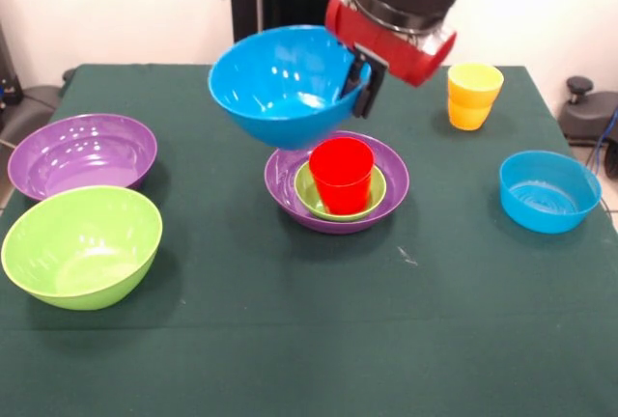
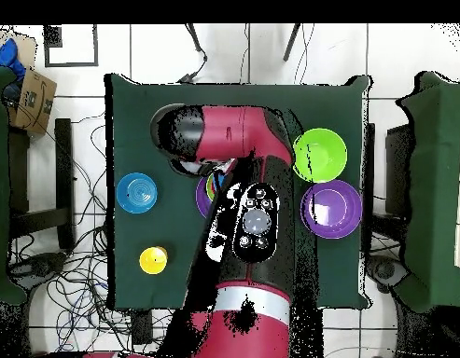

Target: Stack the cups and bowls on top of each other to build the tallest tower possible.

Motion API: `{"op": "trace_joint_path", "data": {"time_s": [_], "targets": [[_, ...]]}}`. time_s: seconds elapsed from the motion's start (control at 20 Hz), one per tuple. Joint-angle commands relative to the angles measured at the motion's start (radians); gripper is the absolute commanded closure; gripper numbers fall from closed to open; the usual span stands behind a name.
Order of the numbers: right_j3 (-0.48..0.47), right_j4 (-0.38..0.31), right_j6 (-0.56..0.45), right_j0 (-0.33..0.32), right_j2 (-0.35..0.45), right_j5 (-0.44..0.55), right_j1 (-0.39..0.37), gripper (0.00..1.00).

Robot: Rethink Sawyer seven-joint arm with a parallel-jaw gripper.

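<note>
My gripper [image 1: 360, 84] is shut on the right rim of the large blue bowl [image 1: 280, 84]. It holds the bowl tilted in the air, above and slightly left of the tower. The tower stands at the table's middle: a large purple bowl [image 1: 391, 174] holds the small green bowl [image 1: 311, 197], with the red cup [image 1: 340, 174] upright in it. In the overhead view the arm hides the gripper and most of the tower; only a sliver of its purple bowl [image 2: 203, 194] shows. The purple cup is out of view.
A second large purple bowl [image 1: 82, 154] [image 2: 331, 208] and the lime green bowl [image 1: 82, 245] [image 2: 320, 155] sit at the left in the front view. Two stacked yellow cups [image 1: 474, 96] [image 2: 153, 260] and the small blue bowl [image 1: 547, 191] [image 2: 137, 193] sit at the right.
</note>
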Motion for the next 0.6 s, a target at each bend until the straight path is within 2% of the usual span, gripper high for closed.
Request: {"op": "trace_joint_path", "data": {"time_s": [0.05,0.3,0.45,0.6], "targets": [[-0.027,0.004,0.064,0.008,0.021,0.182,-0.009,1.00],[-0.001,0.028,-0.016,-0.043,0.102,0.014,0.024,1.00],[0.046,0.040,0.045,-0.031,0.100,-0.070,0.035,1.00],[0.059,0.021,0.023,-0.027,0.095,-0.088,0.038,1.00]]}}
